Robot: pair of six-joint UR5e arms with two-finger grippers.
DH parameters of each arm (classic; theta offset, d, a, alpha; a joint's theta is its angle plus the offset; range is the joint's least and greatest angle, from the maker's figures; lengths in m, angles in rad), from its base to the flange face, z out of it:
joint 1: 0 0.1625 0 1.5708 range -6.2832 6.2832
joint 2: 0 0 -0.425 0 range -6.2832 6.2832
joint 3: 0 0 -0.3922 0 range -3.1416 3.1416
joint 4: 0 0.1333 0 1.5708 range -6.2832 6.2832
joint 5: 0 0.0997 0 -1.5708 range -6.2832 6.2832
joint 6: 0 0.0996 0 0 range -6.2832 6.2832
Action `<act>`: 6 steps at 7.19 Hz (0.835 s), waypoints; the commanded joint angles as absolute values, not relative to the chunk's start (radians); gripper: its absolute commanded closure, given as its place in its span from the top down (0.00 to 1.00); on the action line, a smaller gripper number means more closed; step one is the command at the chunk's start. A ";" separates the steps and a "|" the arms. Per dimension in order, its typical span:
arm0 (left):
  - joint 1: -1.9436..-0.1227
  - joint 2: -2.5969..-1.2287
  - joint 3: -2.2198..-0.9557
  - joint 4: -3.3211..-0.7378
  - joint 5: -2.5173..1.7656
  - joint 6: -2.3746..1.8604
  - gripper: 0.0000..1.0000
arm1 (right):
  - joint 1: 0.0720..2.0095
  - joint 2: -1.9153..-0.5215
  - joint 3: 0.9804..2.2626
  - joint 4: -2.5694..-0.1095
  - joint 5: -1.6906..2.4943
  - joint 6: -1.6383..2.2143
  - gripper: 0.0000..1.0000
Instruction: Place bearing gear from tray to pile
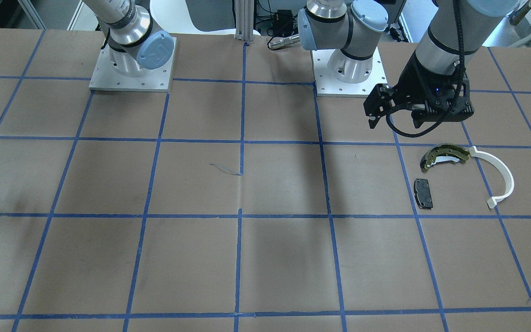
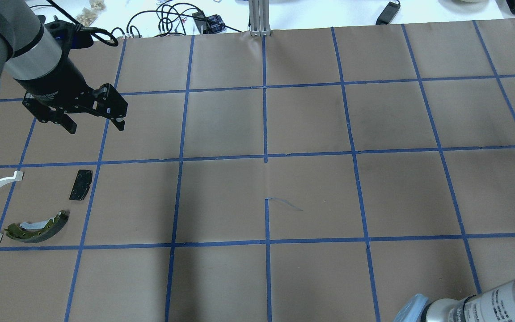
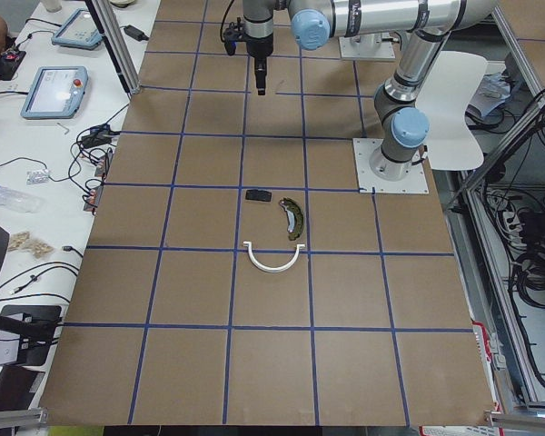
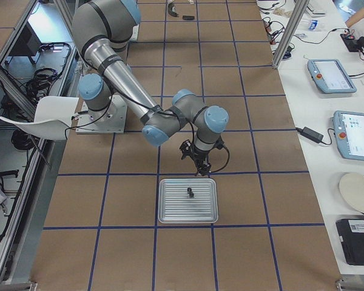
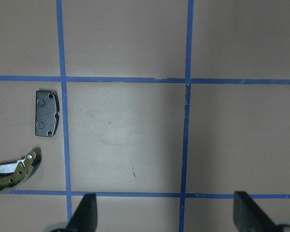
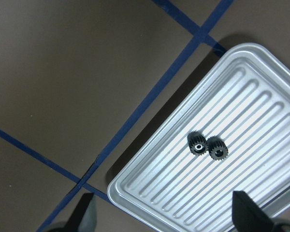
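Find the bearing gear point(image 6: 198, 144) in the shiny ribbed tray point(image 6: 261, 96), right beside a second gear point(image 6: 216, 149), small and dark, close enough to look stuck together. Note the right claw point(image 6: 164, 205) up above the tray's corner, wide open and holding nothing. Note the left claw point(image 2: 96, 126) too, also wide open and empty, hanging near the pile point(image 3: 292, 218) at the far other end of the table point(image 2: 311, 192). To do this step well, slide the right claw over to put the gear midway between both fingers, then go straight down. Turn the wrist to pinch just one gear and not bump the other. Stop before hitting the tray floor, squeeze softly, and lift straight up. Watch out for rolling and slipping. Plan for a long trip after that, to a spot by the olive-and-black brake shoe point(image 2: 38, 228), the little black pad point(image 2: 81, 184) and the white arc point(image 1: 508, 179). As for writing, can spot a raised mark on a blue cap point(image 1: 155, 48) and tiny print on the right arm point(image 2: 476, 306), but cannot read either.
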State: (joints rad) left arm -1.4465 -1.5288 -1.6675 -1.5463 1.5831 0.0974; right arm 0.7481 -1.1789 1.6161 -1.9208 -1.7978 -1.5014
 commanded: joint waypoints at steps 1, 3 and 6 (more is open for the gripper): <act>-1.447 -1.529 -1.667 -1.546 1.583 0.097 1.00 | 0.675 -1.117 1.626 -2.009 -1.750 -1.734 1.00; -1.447 -1.531 -1.667 -1.545 1.583 0.100 1.00 | 0.667 -1.062 1.646 -2.170 -1.658 -2.054 1.00; -1.447 -1.531 -1.667 -1.545 1.583 0.100 1.00 | 0.666 -1.034 1.658 -2.201 -1.574 -2.227 0.92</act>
State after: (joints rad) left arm -1.4465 -1.5316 -1.6664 -1.5448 1.5831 0.0997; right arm 0.6670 -1.0477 1.6504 -2.1839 -1.6162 -2.1521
